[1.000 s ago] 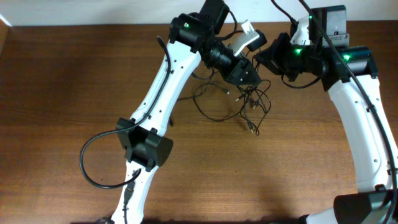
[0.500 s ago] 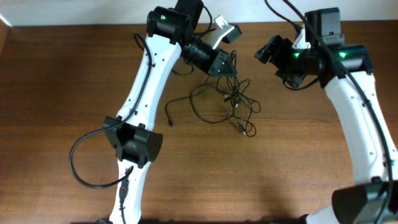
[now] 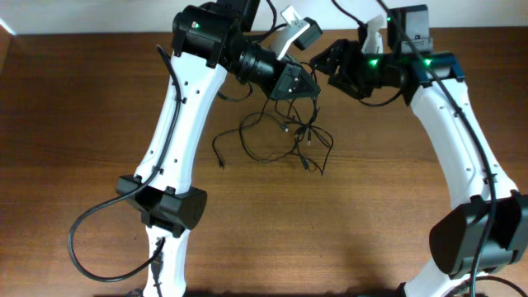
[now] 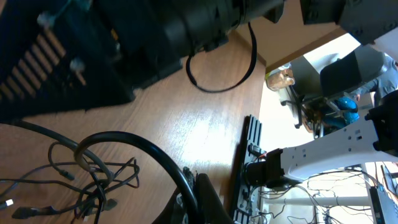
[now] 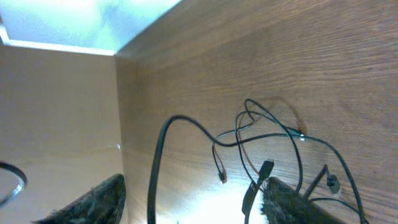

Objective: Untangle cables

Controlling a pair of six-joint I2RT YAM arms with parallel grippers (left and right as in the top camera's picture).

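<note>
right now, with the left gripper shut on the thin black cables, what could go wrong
The left gripper seems to pinch strands above the knotted thin black cables; pulling away may cinch the knot rather than free it. The open right gripper sits close by, so reaching in risks the two grippers bumping.

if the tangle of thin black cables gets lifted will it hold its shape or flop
Probably floppy: the cables lie in loose, uneven loops on the table, so strands would likely droop. Likely light, being so thin. The crossed loops may snag and lift together.
</note>
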